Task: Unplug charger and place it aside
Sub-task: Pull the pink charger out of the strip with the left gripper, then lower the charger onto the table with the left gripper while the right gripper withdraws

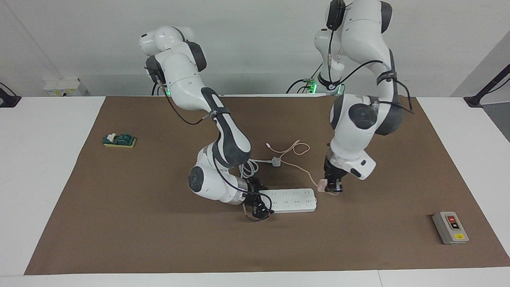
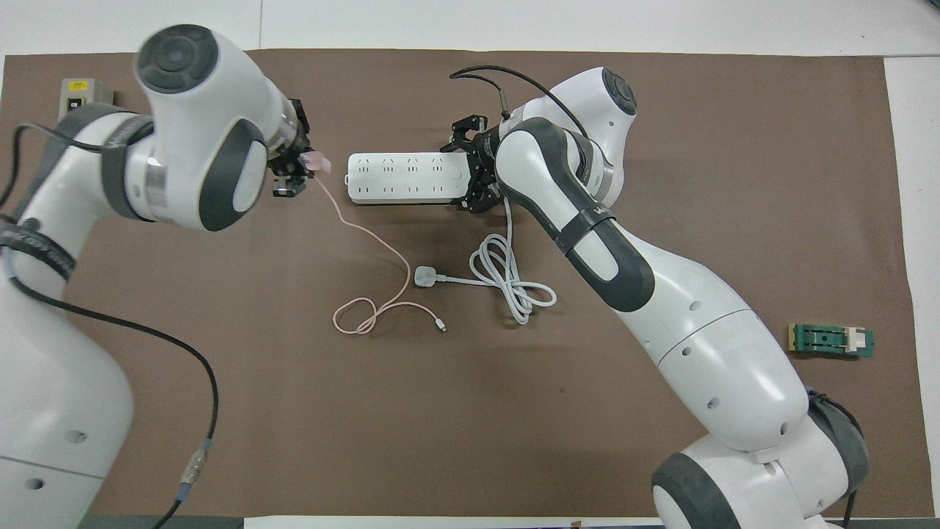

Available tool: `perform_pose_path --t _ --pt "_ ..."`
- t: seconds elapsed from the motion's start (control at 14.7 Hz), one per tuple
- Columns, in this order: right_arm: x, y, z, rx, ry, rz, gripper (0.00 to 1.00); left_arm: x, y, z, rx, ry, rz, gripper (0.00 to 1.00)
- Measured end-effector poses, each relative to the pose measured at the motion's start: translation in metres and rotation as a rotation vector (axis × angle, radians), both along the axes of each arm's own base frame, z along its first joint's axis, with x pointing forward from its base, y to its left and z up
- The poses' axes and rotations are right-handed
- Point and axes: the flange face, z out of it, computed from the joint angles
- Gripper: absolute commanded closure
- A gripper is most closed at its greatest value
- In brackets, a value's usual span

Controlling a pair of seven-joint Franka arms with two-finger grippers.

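The pale pink charger (image 1: 322,184) is out of the sockets, held in my left gripper (image 1: 333,189) just off the end of the white power strip (image 1: 295,200) that points toward the left arm's end of the table. In the overhead view the charger (image 2: 314,160) sticks out of the left gripper (image 2: 294,170) beside the strip (image 2: 400,178). Its thin pink cable (image 1: 297,149) trails toward the robots and ends in a loop (image 2: 367,316). My right gripper (image 1: 257,201) is low at the strip's other end, with a finger on each long side of it (image 2: 474,170).
A white plug (image 1: 276,161) with a thick coiled white cord (image 2: 507,275) lies nearer to the robots than the strip. A grey switch box (image 1: 450,228) sits toward the left arm's end. A green block on a yellow pad (image 1: 119,140) sits toward the right arm's end.
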Motion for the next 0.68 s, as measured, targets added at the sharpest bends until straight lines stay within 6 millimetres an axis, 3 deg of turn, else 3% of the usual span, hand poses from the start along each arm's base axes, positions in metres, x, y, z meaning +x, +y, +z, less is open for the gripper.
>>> perform_pose_path --t 0.07,0.2,0.27,0.48,0.68 --pt "0.000 0.000 0.000 0.000 0.000 0.000 0.66 -0.001 0.022 0.018 -0.003 0.004 -0.011 1.00" --pt "0.000 0.000 0.000 0.000 0.000 0.000 0.33 -0.007 0.054 0.042 -0.006 0.026 -0.058 1.00" --pt "0.000 0.000 0.000 0.000 0.000 0.000 0.00 -0.011 0.068 0.047 -0.002 0.047 -0.088 1.00" --pt "0.000 -0.001 -0.001 -0.004 0.000 0.000 0.00 -0.017 0.124 0.052 0.000 0.107 -0.197 1.00" --pt "0.002 -0.007 0.019 -0.016 -0.009 0.018 0.00 -0.024 0.194 0.045 -0.013 0.146 -0.322 1.00"
